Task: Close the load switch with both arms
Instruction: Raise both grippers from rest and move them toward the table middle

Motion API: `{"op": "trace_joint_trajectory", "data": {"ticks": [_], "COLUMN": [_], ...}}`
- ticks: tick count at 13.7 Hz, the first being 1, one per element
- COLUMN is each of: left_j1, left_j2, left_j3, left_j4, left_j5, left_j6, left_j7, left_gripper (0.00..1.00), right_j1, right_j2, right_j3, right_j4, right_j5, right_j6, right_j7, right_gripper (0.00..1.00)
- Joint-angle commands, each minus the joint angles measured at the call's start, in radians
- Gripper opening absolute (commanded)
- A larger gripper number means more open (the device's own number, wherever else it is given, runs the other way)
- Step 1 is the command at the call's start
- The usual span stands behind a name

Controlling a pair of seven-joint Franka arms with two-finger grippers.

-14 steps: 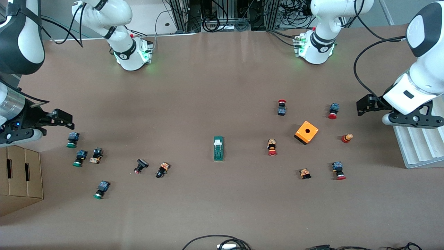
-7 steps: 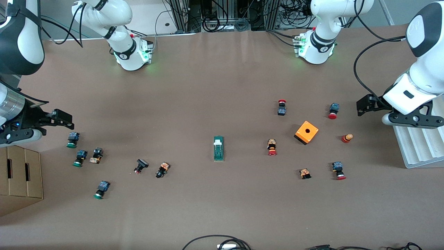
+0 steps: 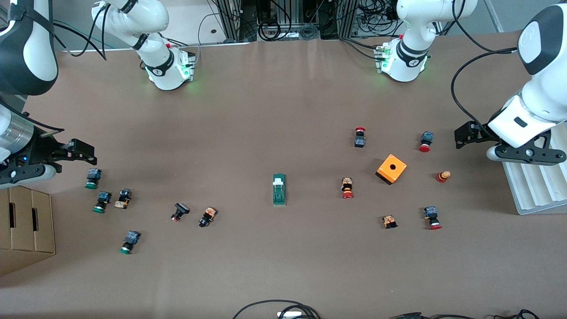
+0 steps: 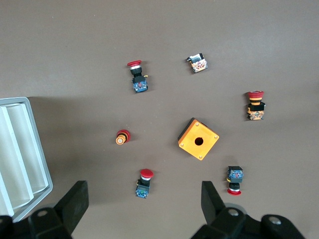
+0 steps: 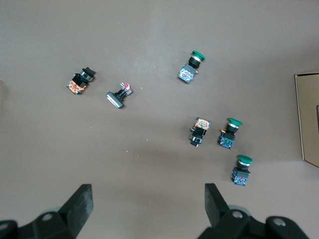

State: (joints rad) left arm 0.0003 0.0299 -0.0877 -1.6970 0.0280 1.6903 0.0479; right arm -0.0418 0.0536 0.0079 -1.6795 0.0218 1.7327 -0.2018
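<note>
Flanking load switch (image 3: 279, 189): spread-fingered left tool (image 4: 144, 209), right tool (image 5: 148, 211).

No text or label can be read — none anywhere.

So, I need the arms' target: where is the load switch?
In the front view, the load switch lies mid-table, alone, untouched, between the green-capped and red-capped button groups.

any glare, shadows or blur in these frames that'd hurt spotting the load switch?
Front view: even light, faint sheen on the table, load switch sharp with a slight shadow. Left wrist view: white tray casts a soft shadow. Right wrist view: buttons crisp, no glare.
</note>
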Motion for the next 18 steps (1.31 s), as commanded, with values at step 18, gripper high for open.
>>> {"op": "trace_joint_trajectory", "data": {"ticks": [18], "left_j1": [-0.005], "left_j2": [0.053], "left_j3": [-0.309], "left_j4": [0.016], "left_j5": [-0.003], "left_j6": [0.107], "left_j7": [-0.520], "left_gripper": [1.00], "right_j1": [0.195], "right_j2": [0.117], "right_j3": [0.006], "right_j4": [0.020], "right_j5": [0.055], "right_j6": [0.146], "right_j7": [-0.032], "right_gripper": [0.97]}}
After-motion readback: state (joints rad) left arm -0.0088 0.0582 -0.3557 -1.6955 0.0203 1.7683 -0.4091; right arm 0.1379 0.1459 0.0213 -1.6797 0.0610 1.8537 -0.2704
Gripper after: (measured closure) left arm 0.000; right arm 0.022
